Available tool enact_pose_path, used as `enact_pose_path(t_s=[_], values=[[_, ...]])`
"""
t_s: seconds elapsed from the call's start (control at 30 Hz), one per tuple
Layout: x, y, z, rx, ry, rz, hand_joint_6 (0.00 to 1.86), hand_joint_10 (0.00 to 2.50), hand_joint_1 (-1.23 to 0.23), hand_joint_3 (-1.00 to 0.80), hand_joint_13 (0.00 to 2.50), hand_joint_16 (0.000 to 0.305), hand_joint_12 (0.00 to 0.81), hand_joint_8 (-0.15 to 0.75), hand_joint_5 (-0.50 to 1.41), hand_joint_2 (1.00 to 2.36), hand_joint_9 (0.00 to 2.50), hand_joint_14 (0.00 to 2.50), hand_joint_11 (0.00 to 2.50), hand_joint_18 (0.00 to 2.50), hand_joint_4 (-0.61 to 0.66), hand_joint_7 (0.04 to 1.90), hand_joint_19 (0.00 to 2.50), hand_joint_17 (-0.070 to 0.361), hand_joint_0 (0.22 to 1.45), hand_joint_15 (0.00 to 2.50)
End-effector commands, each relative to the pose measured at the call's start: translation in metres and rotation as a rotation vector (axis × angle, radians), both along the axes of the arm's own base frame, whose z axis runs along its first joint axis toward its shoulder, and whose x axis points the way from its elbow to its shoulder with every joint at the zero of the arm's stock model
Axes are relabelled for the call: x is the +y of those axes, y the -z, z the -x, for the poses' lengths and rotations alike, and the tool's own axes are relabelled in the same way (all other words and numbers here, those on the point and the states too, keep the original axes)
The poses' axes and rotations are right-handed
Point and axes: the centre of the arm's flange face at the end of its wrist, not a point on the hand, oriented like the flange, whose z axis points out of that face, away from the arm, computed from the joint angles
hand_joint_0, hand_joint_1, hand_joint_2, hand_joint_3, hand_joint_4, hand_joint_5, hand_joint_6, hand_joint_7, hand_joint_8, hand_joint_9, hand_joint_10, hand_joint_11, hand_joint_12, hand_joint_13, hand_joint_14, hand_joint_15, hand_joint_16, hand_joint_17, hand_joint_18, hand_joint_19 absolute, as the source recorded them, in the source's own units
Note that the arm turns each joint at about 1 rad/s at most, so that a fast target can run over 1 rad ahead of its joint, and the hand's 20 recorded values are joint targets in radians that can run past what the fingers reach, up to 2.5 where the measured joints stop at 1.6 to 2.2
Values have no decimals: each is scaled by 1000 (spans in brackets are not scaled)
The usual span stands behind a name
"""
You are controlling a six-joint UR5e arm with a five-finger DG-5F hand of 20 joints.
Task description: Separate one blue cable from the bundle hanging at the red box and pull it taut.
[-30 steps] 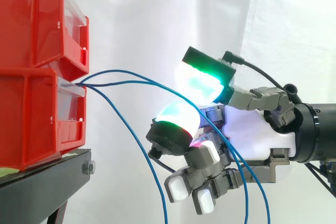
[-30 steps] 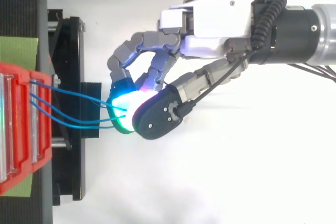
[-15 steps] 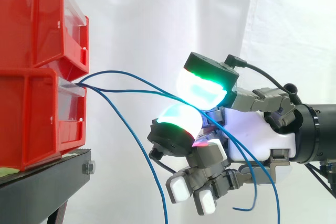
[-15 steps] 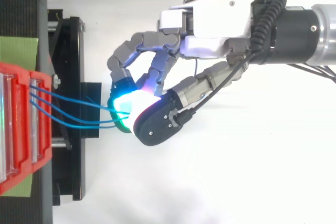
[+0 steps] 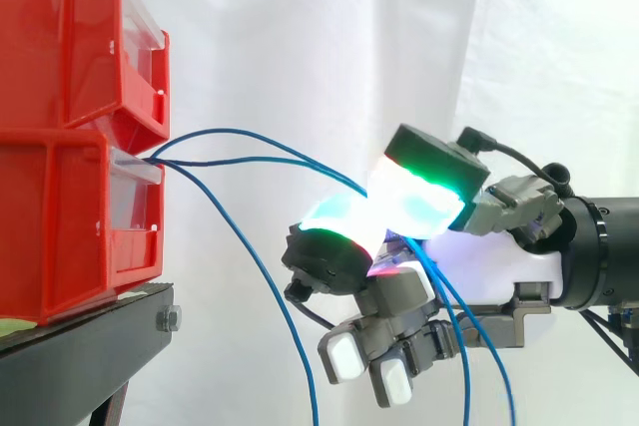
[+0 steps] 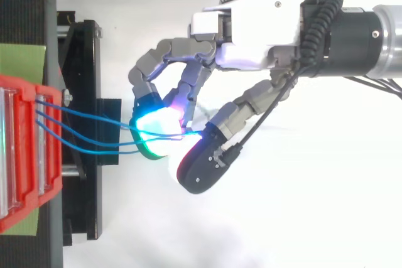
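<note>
You have the red bins (image 5: 60,137) stacked on the black stand (image 5: 90,346) at the left, and the hand (image 5: 489,261) level with the lower bin, well clear of it. Its fingers are curled, two glowing pads (image 5: 414,199) pinching two blue cables (image 5: 225,131) that arc over from the lower bin's front. A third cable (image 5: 262,271) hangs free beneath.

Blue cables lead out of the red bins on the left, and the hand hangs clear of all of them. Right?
No. The hand is not clear: in the side view two blue cables pass between its glowing pads, fingers curled round them. They do lead out of the red bins on the left.
</note>
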Motion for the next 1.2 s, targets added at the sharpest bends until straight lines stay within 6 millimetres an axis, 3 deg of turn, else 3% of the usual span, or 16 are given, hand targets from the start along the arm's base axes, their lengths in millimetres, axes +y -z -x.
enact_pose_path(t_s=[0.0,0.3,0.47,0.63,0.77,0.9,1.17], values=[[-1,0,0,1,1,0,903,23,-921,-500,891,49,377,393,-170,1000,1126,19,1016,917,177,1321,524,111,690,499],[-1,1,0,1,1,0,876,22,-722,-500,909,54,403,408,-160,1000,1146,18,1001,942,212,1247,553,122,522,519],[-1,0,0,-1,1,0,868,21,-677,-500,917,58,417,420,-162,1000,1152,18,970,958,219,1217,549,129,486,518],[0,1,0,1,0,0,852,21,-490,-500,898,55,409,410,-167,1000,1147,18,956,927,218,1194,559,125,509,526],[0,1,0,1,0,0,847,22,-576,-500,882,52,393,390,-172,1000,1136,19,954,881,211,1280,595,117,577,534],[0,1,0,2,0,0,857,22,-670,-341,878,52,395,393,-175,1013,1136,20,970,879,196,1327,593,117,599,535],[0,1,0,2,0,0,883,22,-778,-260,883,52,402,394,-189,1018,1113,20,988,893,188,1259,582,117,624,531]])
